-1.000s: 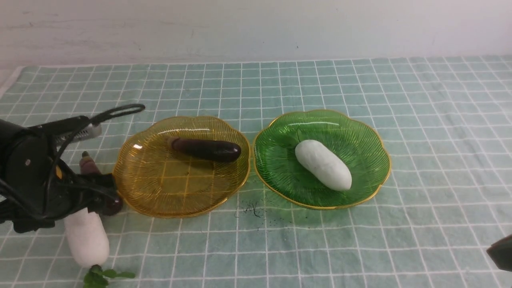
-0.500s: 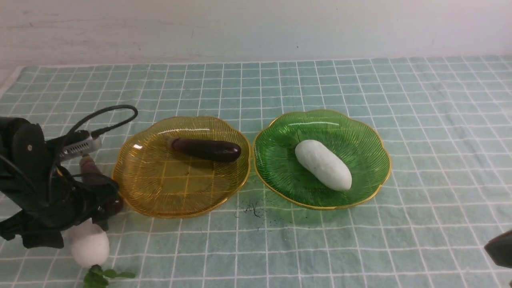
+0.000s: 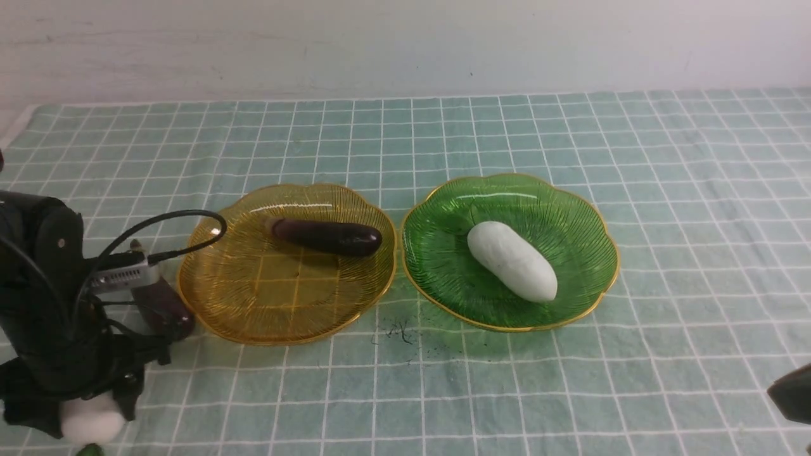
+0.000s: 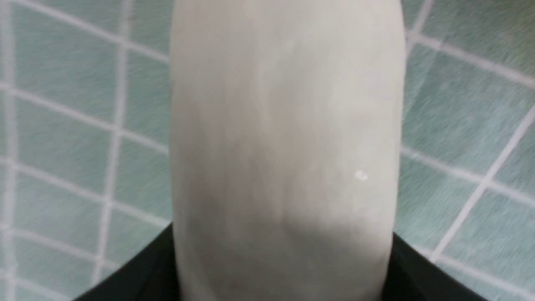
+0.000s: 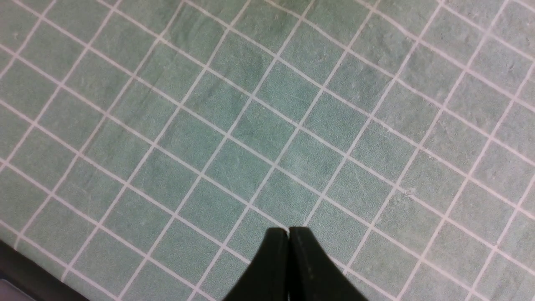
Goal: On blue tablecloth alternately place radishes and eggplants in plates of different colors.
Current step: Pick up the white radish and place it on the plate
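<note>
Mostly, left end effector (image 3: pixel 95 398) hides radish (image 3: pixel 89 423).

At the back I see a plain off-white wall (image 3: pixel 405 44), faintly scuffed; a scatter of dark specks (image 3: pixel 399 332) sits low in my front view's middle; a pale strip (image 3: pixel 7 133) edges far left.

The front view looks forward and down from the robot's side across the blue tablecloth (image 3: pixel 481 133), taking in the amber plate (image 3: pixel 241 316), green plate (image 3: pixel 443 266) and wall (image 3: pixel 405 44). The left wrist view sits very close over a white radish (image 4: pixel 284 146), shared with the front view's lower left. The right wrist view looks down past the right hand (image 5: pixel 288 232) onto tablecloth from farther off.
</note>
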